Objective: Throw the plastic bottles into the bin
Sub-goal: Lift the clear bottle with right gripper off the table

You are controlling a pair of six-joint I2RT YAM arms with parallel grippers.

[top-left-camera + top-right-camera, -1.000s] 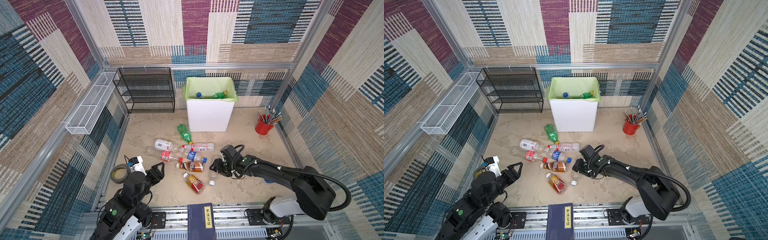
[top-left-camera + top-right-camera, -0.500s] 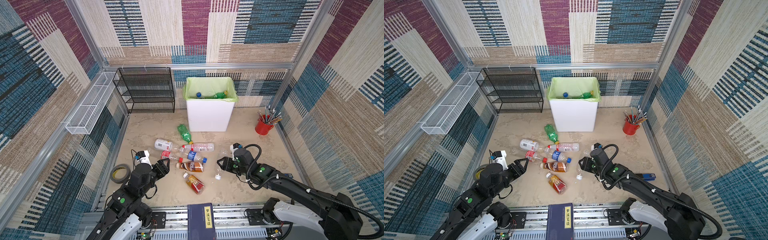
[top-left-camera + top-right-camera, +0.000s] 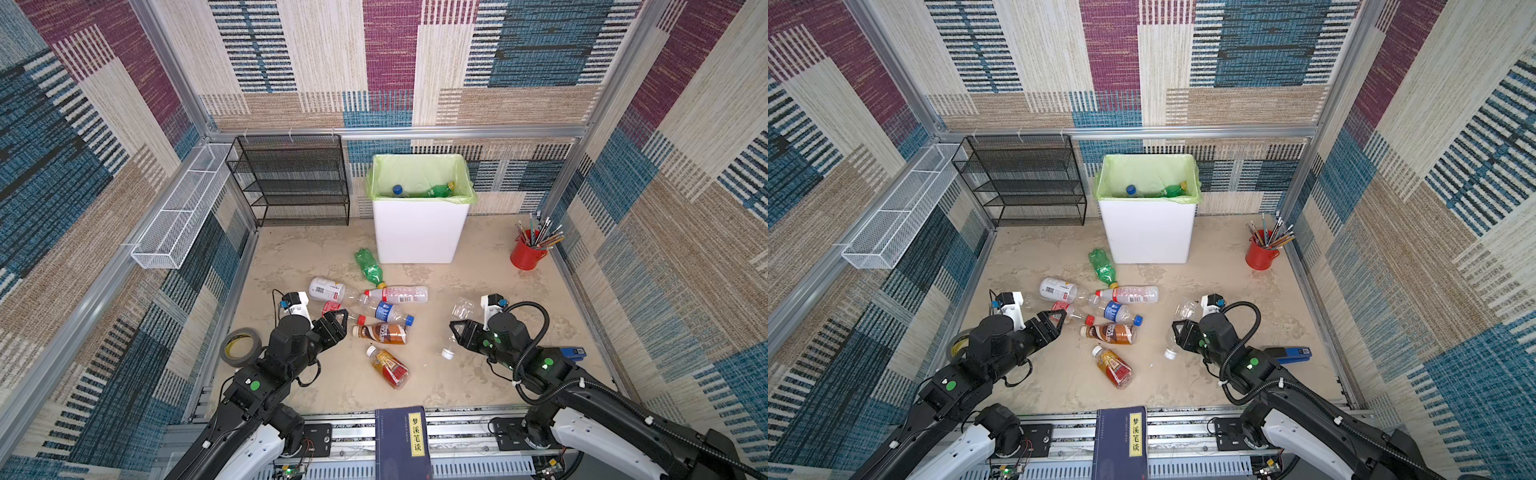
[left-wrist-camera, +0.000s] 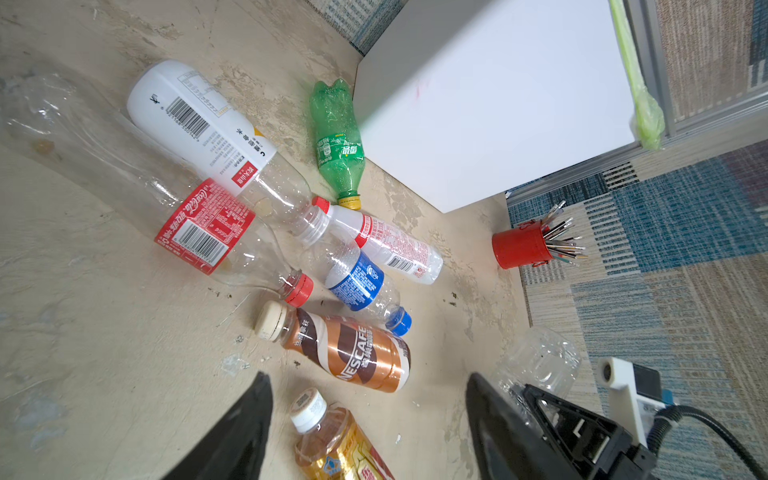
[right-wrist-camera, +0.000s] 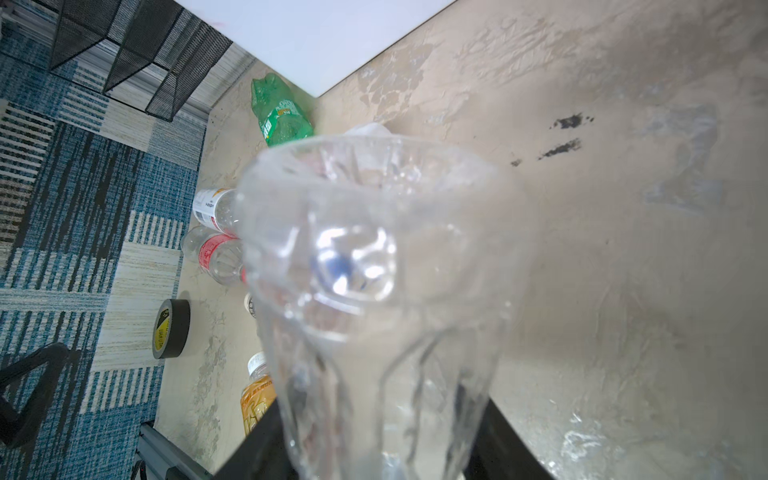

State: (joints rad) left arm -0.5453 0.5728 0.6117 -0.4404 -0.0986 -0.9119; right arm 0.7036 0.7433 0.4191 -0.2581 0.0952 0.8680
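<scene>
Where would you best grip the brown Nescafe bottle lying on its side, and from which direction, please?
Grip the Nescafe bottle across its labelled middle, coming straight down with the open left pincer, which is nearest. It lies flat, cap towards that arm, so its round flanks are probably free there; the blue-labelled bottle crowds only its base end.

A black mesh rack (image 3: 291, 183) stands at the back, a red pencil cup (image 3: 524, 254) at right.
</scene>
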